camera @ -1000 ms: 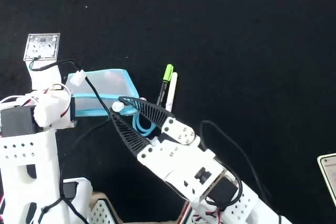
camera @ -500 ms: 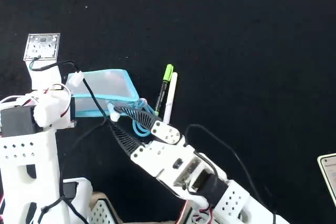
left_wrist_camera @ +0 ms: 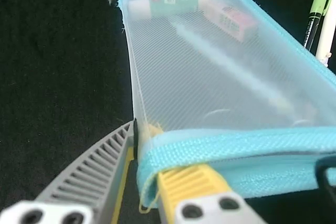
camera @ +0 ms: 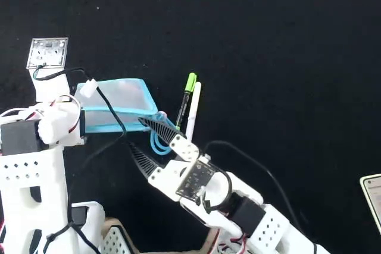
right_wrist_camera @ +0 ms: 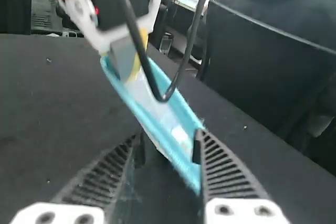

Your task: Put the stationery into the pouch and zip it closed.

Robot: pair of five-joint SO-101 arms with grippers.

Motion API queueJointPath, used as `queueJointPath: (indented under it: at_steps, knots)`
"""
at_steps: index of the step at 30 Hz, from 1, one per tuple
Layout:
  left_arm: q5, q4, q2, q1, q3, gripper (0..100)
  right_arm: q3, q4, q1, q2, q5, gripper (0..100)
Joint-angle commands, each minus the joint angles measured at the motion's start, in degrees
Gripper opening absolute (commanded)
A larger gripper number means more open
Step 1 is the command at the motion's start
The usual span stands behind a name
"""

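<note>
Left wrist view: pouch [left_wrist_camera: 210,98] holds stationery [left_wrist_camera: 231,19].

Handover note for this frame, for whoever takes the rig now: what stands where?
Left gripper: shut on a corner of the pouch.
Right gripper: open, jaws astride the pouch's other end, near its blue loop.
Done: glue stick and eraser are inside the pouch.
To do: green pen and white pen lie on the table beside the pouch; put them in, then zip it.
</note>
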Motion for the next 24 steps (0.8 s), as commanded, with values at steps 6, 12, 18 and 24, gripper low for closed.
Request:
queueJointPath:
  at_steps: [6,12,18,24]
  knots:
    - [0.5,-1.2,0.0,-0.4,-0.7,3,-13.7,10.5,4.4,-0.5,-0.4,7.8]
    - [0.5,-1.2,0.0,-0.4,-0.7,3,-26.6,26.0,20.7,0.0,-2.2,7.8]
    - [0.5,-1.2,0.0,-0.5,-1.0,3,-22.3,23.0,25.8,0.1,-12.1,7.8]
    - [0.5,-1.2,0.0,-0.5,-0.9,3,-13.8,13.0,29.5,3.8,-12.5,7.8]
